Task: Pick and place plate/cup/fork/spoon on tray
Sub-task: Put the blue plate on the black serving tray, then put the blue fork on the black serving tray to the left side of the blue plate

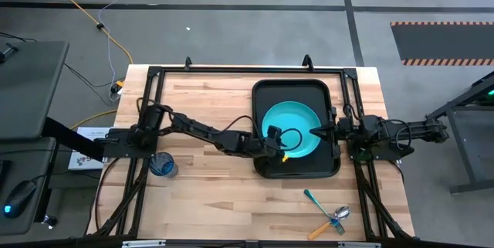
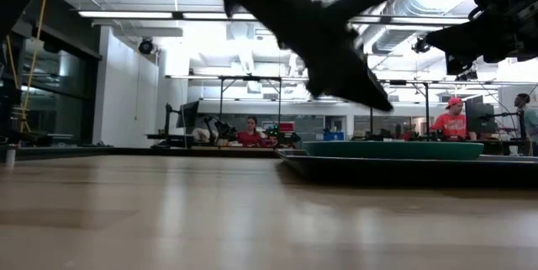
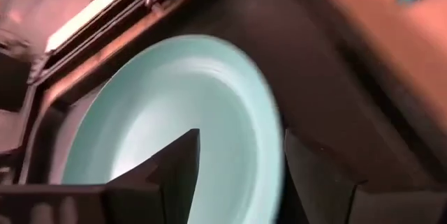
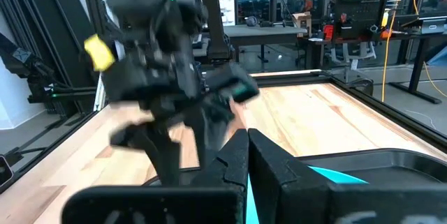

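The left hand (image 1: 279, 144) hangs over the near-left part of the plate (image 1: 297, 128), its fingers (image 3: 178, 172) spread apart with the plate's rim showing between them in the left wrist view; they hold nothing. The right hand (image 1: 320, 131) reaches in from the right, fingers pressed together, its tip over the plate's right edge (whether it touches the rim I cannot tell).

The plate lies flat inside the tray (image 1: 266, 93), filling most of its width, a little nearer the tray's near end than its far one. The tray sits on the right half of the worktop (image 1: 208, 202), long side running far to near.

The cup (image 1: 163, 164) stands well to the left of the tray, close to the left arm's base. Near the worktop's front right corner, well apart from the tray, lie a turquoise-handled utensil (image 1: 314, 200) and a spoon (image 1: 333, 220) with an orange handle, crossing or touching at their ends.

In the low view, people sit at desks in the room beyond.
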`<state>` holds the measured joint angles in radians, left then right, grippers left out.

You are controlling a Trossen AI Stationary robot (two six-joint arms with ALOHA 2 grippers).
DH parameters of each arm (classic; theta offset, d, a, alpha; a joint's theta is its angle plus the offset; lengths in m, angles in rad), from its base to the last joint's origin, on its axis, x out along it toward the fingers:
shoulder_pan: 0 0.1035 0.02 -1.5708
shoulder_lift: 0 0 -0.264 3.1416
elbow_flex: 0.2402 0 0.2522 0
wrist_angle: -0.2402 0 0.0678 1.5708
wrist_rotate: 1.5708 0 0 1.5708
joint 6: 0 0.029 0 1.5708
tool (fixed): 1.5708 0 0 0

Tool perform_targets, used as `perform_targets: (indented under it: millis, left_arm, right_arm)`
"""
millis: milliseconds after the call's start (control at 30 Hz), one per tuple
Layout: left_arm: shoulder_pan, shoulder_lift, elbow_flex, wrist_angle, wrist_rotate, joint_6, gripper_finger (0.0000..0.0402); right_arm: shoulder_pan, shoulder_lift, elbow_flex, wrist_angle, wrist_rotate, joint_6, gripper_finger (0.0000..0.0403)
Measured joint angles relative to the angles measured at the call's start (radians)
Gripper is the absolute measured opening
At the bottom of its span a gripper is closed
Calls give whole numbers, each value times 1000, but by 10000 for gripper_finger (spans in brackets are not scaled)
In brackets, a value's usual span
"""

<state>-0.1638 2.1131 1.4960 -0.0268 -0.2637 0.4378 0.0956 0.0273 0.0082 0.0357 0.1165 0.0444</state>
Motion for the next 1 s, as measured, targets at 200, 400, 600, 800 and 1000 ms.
perform_targets:
  millis: [200,400,600,800,1000]
  left_arm:
    - [16,-147,-49,-47,242,-181,195]
    - [36,-339,-294,135,365,-312,184]
    - [48,-555,-647,517,417,-434,175]
    - [45,-753,-861,767,416,-405,174]
    - [47,-915,-964,785,408,-327,174]
  right_arm:
    - [0,0,0,0,0,0,0]
    - [0,14,0,-1,2,0,0]
    - [0,27,1,-3,0,0,0]
    - [0,38,1,-5,-1,0,0]
    - [0,39,1,-6,-1,0,0]
